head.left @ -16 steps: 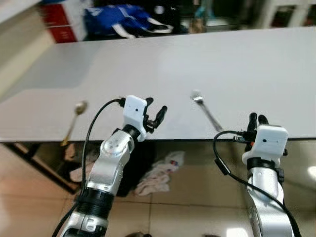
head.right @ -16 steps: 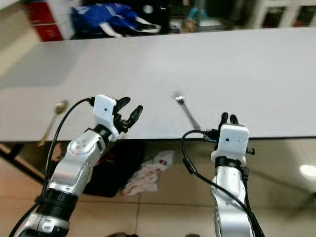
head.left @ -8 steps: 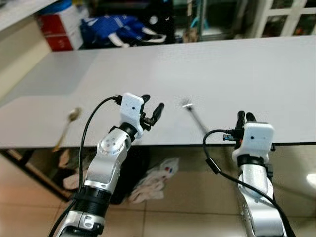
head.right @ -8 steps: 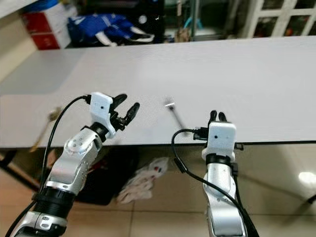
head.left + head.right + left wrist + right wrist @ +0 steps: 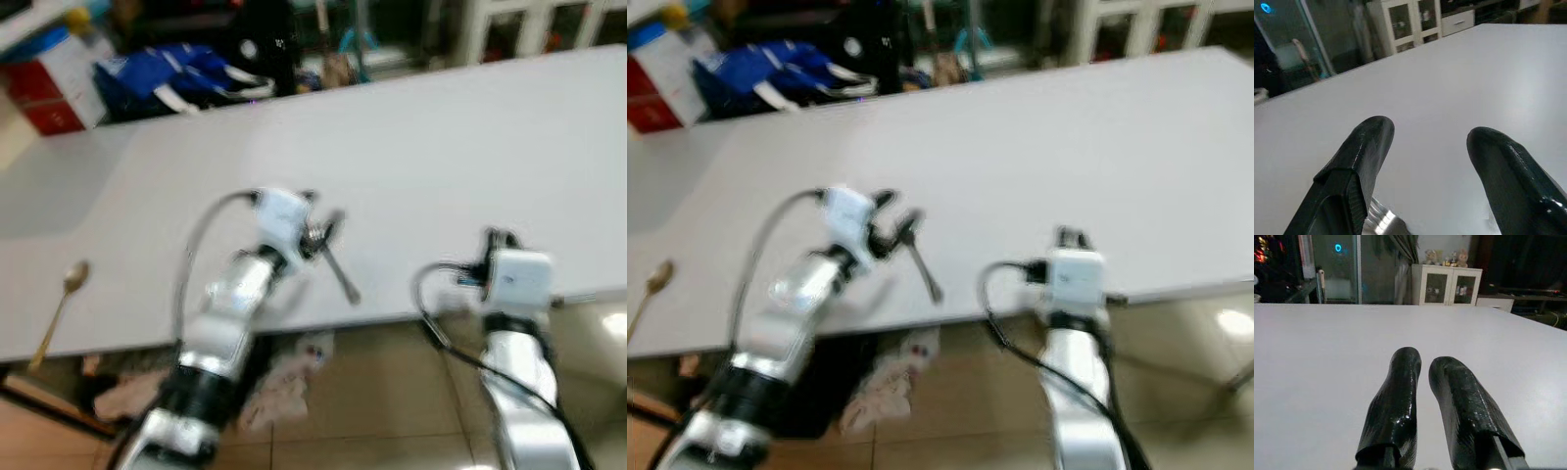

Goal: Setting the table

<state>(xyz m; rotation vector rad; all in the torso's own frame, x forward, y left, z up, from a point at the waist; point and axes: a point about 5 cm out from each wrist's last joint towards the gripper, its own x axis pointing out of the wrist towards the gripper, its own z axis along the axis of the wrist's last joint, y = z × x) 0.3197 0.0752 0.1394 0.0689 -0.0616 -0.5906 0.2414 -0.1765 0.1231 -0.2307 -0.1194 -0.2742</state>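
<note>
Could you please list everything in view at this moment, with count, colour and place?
table: one, white, spanning the scene before the robot.
fork: one, silver, on the table near its front edge, its head at the left gripper.
spoon: one, gold, on the table at the robot's far left, near the front edge.
blue bag: one, blue and white, on the floor beyond the table.
red box: one, red and white, beside the bag.
cloth: one, whitish, on the floor under the table edge.
left gripper: black fingers open, at the fork's head.
right gripper: black fingers together, at the table's front edge.
</note>
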